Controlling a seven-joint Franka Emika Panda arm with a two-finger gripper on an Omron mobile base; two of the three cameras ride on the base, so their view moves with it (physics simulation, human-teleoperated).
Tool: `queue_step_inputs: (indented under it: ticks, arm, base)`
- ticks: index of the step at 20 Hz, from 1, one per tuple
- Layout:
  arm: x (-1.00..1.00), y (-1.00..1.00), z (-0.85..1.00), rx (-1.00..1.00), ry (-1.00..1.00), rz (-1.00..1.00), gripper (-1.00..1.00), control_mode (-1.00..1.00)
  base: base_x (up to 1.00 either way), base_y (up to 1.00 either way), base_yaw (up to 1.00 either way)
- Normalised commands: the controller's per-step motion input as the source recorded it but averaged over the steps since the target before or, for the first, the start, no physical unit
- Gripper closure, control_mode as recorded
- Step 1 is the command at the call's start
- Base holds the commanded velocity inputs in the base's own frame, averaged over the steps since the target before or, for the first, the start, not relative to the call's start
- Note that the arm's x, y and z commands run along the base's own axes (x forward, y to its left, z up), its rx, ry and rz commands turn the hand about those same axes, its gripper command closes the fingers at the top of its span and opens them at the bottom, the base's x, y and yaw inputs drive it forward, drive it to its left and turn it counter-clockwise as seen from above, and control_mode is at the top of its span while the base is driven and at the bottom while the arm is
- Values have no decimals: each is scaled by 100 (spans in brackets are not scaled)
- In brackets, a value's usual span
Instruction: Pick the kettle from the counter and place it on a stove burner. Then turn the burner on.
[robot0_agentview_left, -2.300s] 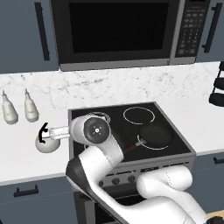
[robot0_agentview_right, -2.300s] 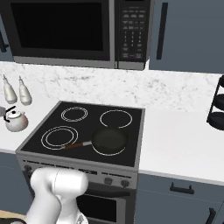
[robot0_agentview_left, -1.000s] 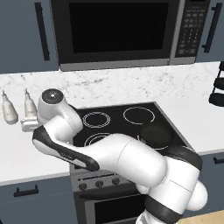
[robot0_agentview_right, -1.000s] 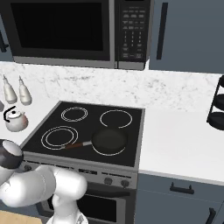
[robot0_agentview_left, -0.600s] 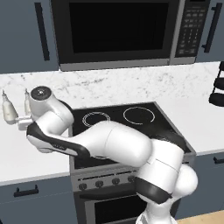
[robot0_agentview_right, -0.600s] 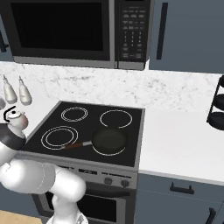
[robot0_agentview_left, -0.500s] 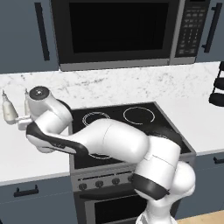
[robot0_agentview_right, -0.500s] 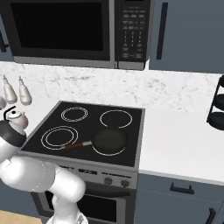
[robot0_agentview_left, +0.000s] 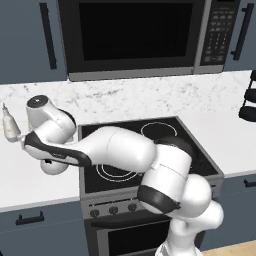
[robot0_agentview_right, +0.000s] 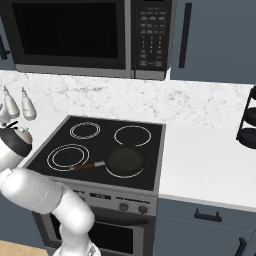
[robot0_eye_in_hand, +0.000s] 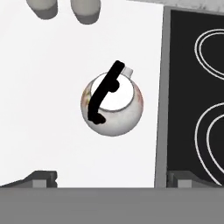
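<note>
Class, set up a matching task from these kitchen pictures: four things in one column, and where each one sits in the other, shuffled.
Things:
1. kettle
2. frying pan
3. microwave
4. two bottles

Places:
A. mounted above the cooktop
B. on the front right of the cooktop
C. on the counter just left of the stove, below the tool
D. against the backsplash, left of the stove

Pairs: 1-C, 2-B, 3-A, 4-D

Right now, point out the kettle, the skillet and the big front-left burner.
kettle (robot0_eye_in_hand: 112, 103): hand view, on its silvery lid beside the black handle.
skillet (robot0_agentview_right: 124, 161): right base view, on its dark inner bottom.
stove burner (robot0_agentview_right: 68, 156): right base view, on the black glass inside its rings.
</note>
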Motion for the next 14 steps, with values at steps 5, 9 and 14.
queue_step_inputs:
  ticks: [5,9,14]
  arm:
    - [12,2,-34,-12,4,0,-100,-100]
    - [17,0,-23,-5,0,-2,-100,-100]
    - [26,2,-8,0,0,-4,-100,-100]
  base:
    - [0,0,0]
    - [0,0,0]
    - [0,0,0]
